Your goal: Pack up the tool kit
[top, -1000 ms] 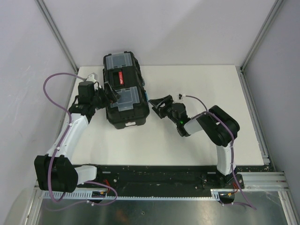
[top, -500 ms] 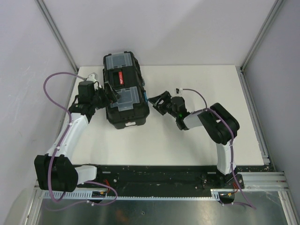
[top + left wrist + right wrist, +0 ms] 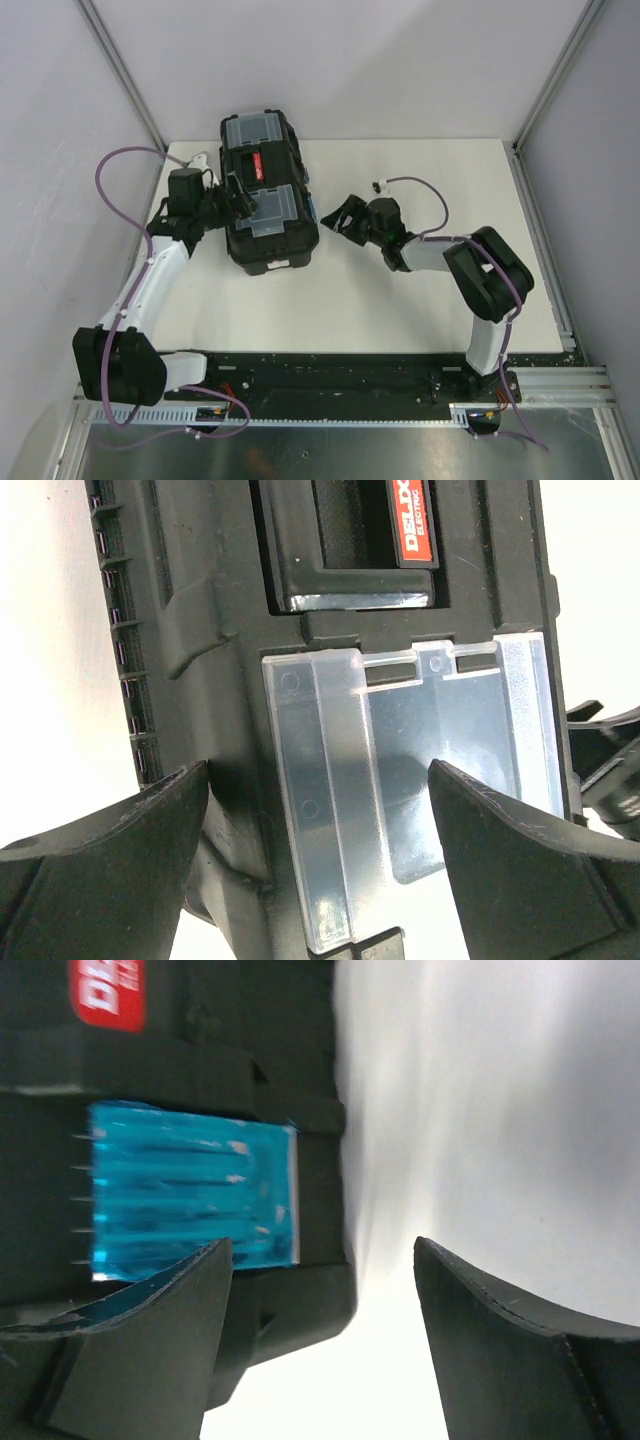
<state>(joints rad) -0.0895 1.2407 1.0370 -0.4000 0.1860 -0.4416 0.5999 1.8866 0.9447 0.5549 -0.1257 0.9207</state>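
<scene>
— Overhead?
— The toolbox (image 3: 268, 205) sits far left on the table (image 3: 430, 180). The left gripper (image 3: 232, 205) is at its left side, the right gripper (image 3: 335, 218) just to its right.
— Left wrist?
— Jaws wide, gripping nothing, with a clear lid compartment (image 3: 420, 750) showing between them.
— Right wrist?
— Spread wide, empty, beside the blue latch (image 3: 190, 1190).

left fingers (image 3: 100, 880) spread, right fingers (image 3: 520, 1350) apart

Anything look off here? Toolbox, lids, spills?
Nothing spilled or visibly damaged. The toolbox sits slightly rotated against the table edges, near the far left corner. Its near clear lid may be slightly lifted at one side, but the views don't settle that. Left claw and right claw are open, empty.
</scene>
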